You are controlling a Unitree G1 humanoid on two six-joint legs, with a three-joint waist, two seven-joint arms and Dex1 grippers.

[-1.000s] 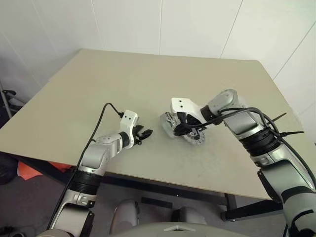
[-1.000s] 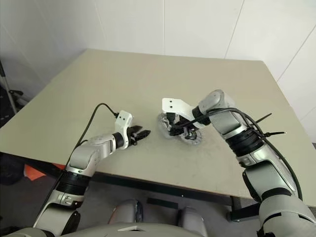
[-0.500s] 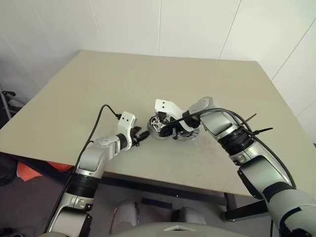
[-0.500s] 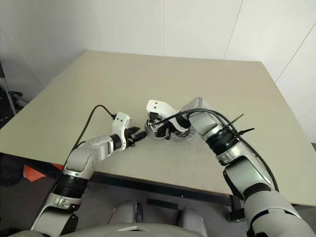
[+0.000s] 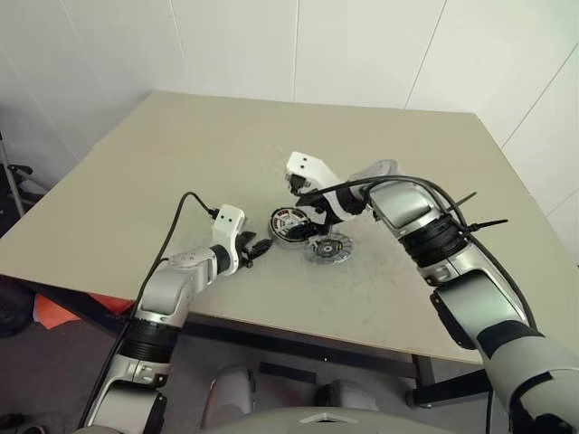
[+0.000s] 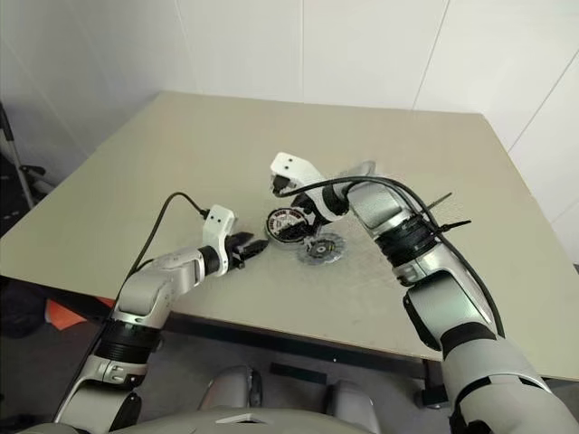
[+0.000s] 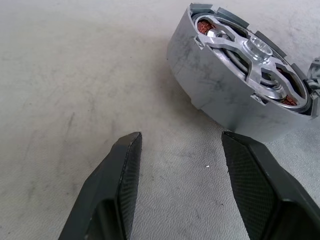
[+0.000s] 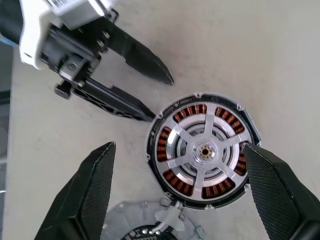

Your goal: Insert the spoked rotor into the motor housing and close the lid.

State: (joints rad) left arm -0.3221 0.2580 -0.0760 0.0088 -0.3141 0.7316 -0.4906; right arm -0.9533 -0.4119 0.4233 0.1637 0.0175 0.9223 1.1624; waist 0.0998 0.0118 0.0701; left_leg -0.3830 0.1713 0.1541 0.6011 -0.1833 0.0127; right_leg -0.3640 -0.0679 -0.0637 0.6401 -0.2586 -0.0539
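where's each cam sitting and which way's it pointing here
Left and right eye views: on the head, looking forward and down at the table; both arms show.
Left wrist view: on the left wrist, looking along the open left gripper at the motor housing.
Right wrist view: on the right wrist, looking down past the open right gripper.
Shared: the housing with the spoked rotor seated inside.

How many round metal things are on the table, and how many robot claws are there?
Round motor cup with the spoked wheel inside: 1
Flat round lid: 1
Robot claws: 2, the left claw and the right claw, both open
Total: 4
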